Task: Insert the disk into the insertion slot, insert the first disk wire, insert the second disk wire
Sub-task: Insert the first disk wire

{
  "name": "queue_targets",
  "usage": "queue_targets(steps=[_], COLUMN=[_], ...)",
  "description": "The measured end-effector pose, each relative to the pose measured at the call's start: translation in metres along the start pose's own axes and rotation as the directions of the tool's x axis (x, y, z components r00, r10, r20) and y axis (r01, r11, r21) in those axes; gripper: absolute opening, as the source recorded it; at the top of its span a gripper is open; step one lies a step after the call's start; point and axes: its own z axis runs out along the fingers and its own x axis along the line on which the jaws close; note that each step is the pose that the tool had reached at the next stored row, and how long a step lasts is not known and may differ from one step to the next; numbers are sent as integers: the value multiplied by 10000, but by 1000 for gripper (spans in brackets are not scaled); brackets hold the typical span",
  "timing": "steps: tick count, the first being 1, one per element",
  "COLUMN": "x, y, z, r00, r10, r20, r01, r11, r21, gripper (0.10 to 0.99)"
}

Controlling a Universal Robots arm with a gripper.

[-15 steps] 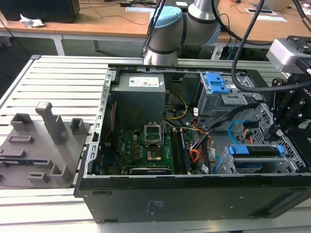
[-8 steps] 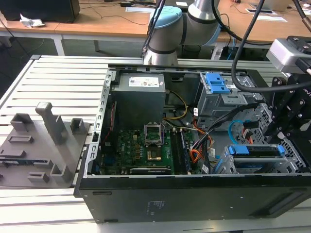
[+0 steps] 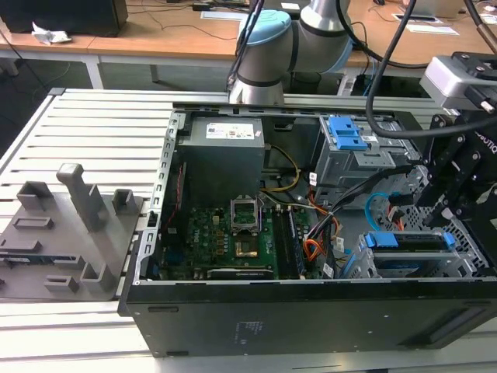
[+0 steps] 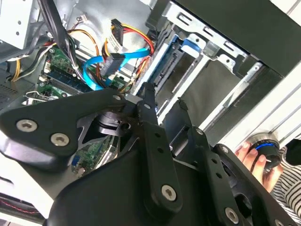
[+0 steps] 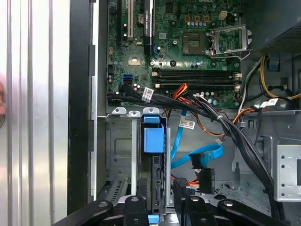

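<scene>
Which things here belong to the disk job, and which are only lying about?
Job: disk, slot, orange-red wire, light-blue cable.
Lying about: grey fixtures, power supply, motherboard, taller bay.

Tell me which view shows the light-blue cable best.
The second wrist view: the light-blue cable shows its loop and dark plug plainly. In the first wrist view the cable is a bent stretch beside the drive cage; in the exterior view, a short arc.
</scene>
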Motion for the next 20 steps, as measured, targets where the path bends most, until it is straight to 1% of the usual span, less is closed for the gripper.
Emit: queue_targets(steps=[9,11,13,15,18,19,20], x=[-244,-310,-345,-371,-413,-447,-467], y=[4,7,13,24,26,26,26], z=[-1,-2,2,23,94,121,130], r00=[10000,10000,10000,10000,10000,10000,10000], r10=[0,0,1,1,-1,2,2], r20=[-7,-12,-11,-12,-12,-13,-13], r01=[0,0,-1,-1,1,-2,-2], r11=[10000,10000,10000,10000,10000,10000,10000], r21=[0,0,0,1,0,0,0], gripper=[361,361,361,361,361,361,361])
